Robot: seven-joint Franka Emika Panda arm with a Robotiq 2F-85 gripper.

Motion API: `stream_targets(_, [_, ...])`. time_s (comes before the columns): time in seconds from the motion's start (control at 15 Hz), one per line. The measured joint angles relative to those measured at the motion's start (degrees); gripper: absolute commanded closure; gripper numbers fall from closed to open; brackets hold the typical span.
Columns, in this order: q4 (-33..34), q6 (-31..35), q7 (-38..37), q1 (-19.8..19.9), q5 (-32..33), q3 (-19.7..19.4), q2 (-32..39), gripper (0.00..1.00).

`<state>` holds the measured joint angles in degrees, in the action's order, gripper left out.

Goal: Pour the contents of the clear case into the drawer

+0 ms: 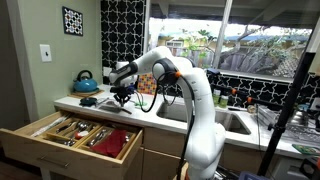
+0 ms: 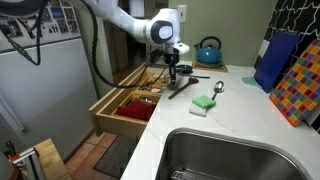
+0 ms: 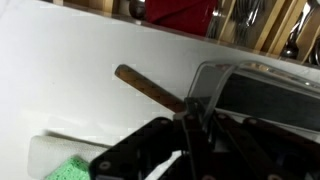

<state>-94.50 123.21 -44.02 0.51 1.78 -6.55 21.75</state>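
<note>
Kitchen bench [image 2: 250, 112] of white stone runs beside a steel sink [image 2: 232, 160], with a teal kettle [image 2: 208, 50] at the back against the wall. Below the bench edge the drawer [image 1: 60, 152] stands pulled out, its compartments full of cutlery (one of them lined in red). My tool [image 3: 190, 113] hangs low over the bench, just behind the open drawer. In the wrist view its fingers [image 3: 205, 125] come close together at the near-left rim of the clear case [image 3: 262, 88], and they are clamped on it. The case sits on the bench, not over the drawer. A wooden-handled utensil [image 3: 150, 88] lies slanted just beside the case, and a green sponge [image 2: 203, 104] lies nearer the sink.
</note>
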Motion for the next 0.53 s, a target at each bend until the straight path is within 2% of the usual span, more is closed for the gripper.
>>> stream_targets(0.07, [0.05,0.00,0.00,0.00,0.03,-0.05,0.11,0.65])
stream_targets(0.13, [0.06,0.00,-0.01,-0.01,0.11,-0.10,0.21,0.60])
stream_targets(0.53, [0.22,0.00,-2.36,-0.16,0.88,-1.01,0.85,0.14])
